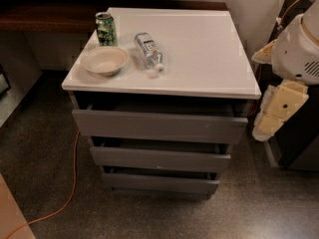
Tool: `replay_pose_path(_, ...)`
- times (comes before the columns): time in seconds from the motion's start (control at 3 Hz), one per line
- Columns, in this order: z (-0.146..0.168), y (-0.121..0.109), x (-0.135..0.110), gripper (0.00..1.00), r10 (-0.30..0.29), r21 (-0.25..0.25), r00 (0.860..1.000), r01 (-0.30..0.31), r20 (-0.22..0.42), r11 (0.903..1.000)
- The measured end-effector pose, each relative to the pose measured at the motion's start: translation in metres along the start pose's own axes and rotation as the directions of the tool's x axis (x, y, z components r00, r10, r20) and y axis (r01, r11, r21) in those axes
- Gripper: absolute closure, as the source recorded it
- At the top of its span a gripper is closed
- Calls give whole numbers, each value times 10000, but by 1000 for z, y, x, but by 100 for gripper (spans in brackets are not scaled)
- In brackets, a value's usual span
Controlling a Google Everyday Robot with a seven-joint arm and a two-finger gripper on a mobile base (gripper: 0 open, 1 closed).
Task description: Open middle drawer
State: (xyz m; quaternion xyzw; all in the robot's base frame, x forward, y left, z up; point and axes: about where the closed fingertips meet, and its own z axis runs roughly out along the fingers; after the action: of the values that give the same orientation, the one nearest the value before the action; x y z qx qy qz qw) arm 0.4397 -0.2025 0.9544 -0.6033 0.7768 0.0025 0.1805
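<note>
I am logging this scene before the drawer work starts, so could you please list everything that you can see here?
cabinet: 1, white top, centre of view
top drawer front: 1, grey, just under the white top
middle drawer: 1, grey, second front down
bottom drawer front: 1, grey, lowest
can: 1, green, upright at the back left of the top
bowl: 1, cream, in front of the can
bottle: 1, clear, on its side right of the bowl
floor: 1, dark speckled, around the cabinet
cable: 1, orange, on the floor left of the cabinet
robot arm: 1, white, right edge
gripper: 1, cream, right of the cabinet, level with the top drawer front
</note>
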Motion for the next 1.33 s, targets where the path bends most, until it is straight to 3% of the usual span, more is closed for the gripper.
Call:
replay_pose_path(0.67, 78, 14, -10, 0, -427, -572, 9903, 506, 1325, 9971)
replay_pose_path(1.33, 177, 33, -6, 0, -1358, -1157, 9645, 1651, 2267, 9795)
